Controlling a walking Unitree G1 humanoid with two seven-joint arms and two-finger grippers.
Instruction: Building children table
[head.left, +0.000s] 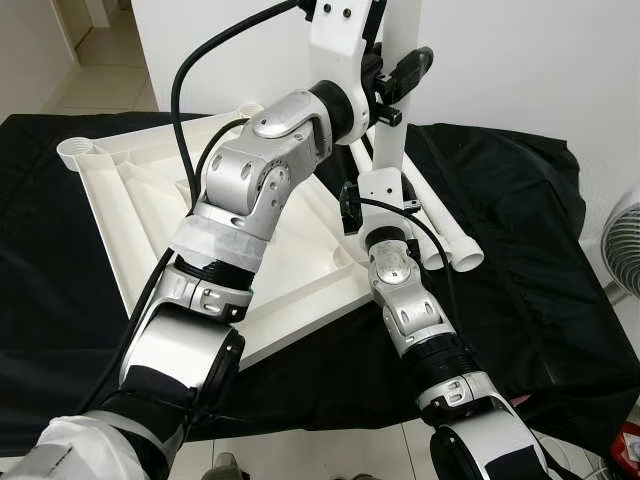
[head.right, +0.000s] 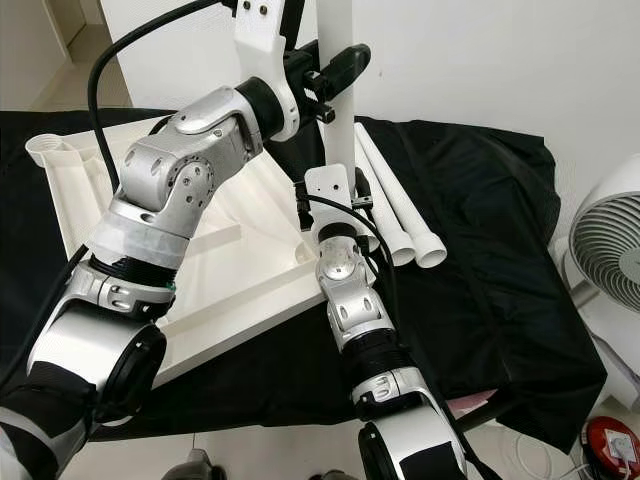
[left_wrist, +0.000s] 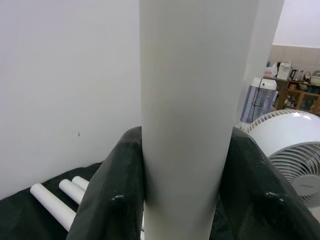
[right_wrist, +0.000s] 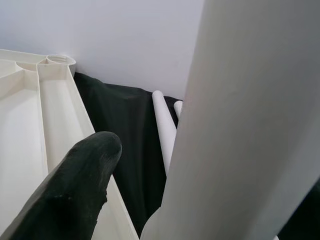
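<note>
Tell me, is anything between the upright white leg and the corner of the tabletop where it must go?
Nothing visible does. The left gripper holds the leg upright over the near corner of the tabletop; the spare legs lie beside it.

Matt white plastic on upright leg, smooth, no shine. Same smooth plastic on ribbed tabletop and loose legs. Black cloth wrinkled, slightly glossy. Brushed silver metal on arms; black rubbery fingers, dull
</note>
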